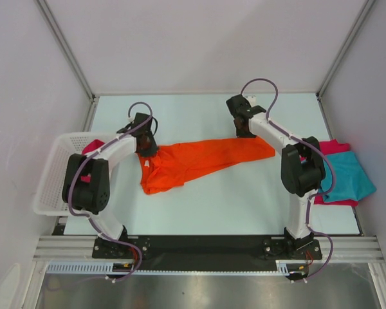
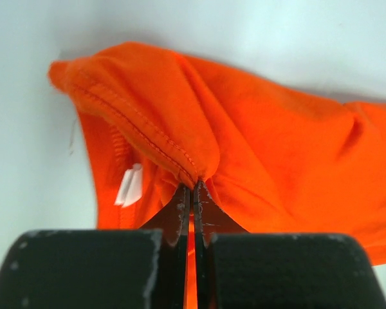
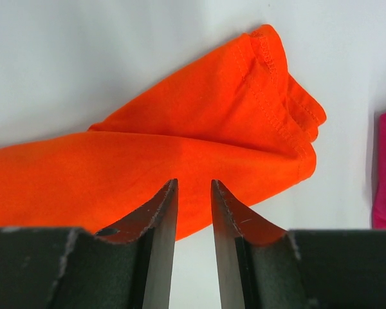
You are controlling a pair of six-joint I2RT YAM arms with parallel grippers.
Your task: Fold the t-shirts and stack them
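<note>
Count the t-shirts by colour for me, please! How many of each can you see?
Orange t-shirt: 1
Teal t-shirt: 1
Pink-red t-shirts: 2 showing, one under the teal one and another in the basket; more could be hidden underneath.
Total: 4 t-shirts in sight

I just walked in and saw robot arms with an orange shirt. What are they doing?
The two arms are folding t-shirts. The left gripper is pinched shut on one end of the orange t-shirt, which lies stretched across the table. The right gripper hangs open over the other end, not gripping yet. A teal t-shirt lies on a pink-red one at the right.
</note>
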